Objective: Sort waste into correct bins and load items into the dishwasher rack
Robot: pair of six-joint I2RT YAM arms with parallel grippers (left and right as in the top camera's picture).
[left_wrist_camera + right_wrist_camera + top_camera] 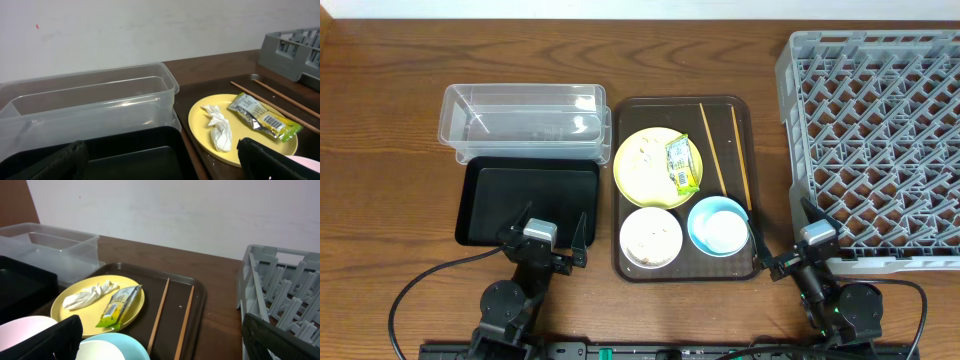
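Note:
A dark brown serving tray (720,104) holds a yellow plate (645,172) with a green-and-yellow wrapper (682,165) and a crumpled white scrap (220,130) on it. Two chopsticks (713,150) lie to the plate's right. In front stand a white bowl (651,238) and a light blue bowl (705,215) with something white inside (723,233). The clear tub (525,120) and black tray (530,195) lie to the left, the grey rack (875,140) to the right. My left gripper (552,240) is open and empty over the black tray's near edge. My right gripper (782,238) is open and empty between the serving tray and the rack.
The black tray (130,150) and clear tub (90,100) fill the left half of the left wrist view. The rack's near wall (280,295) stands close on the right in the right wrist view. A few small white crumbs lie on the serving tray (181,306). Arm cables trail along the table's front edge.

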